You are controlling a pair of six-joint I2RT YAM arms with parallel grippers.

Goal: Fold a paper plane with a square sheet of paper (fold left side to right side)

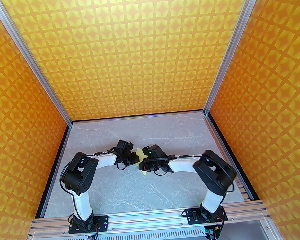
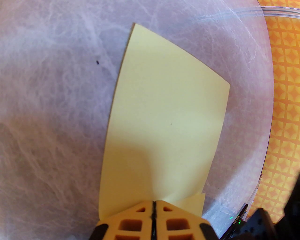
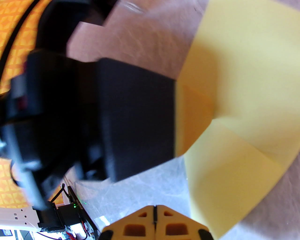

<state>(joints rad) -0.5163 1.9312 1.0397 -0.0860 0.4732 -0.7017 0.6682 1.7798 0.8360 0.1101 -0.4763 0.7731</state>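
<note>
Centre of the grey marbled tabletop point(image 1: 114, 189), top view: two arms nose to nose over the thin pale yellow square sheet of paper point(image 2: 164, 112). L. gripper point(image 2: 153, 207), jaws pressed together at bottom centre of its wrist view, appears to pinch the sheet's curled near edge. The sheet runs away from it toward frame top. R. gripper point(image 3: 154, 209), jaws together w/ nothing between, has the paper at right of frame. L. arm is nearer, so the fold looks like its job.
</note>
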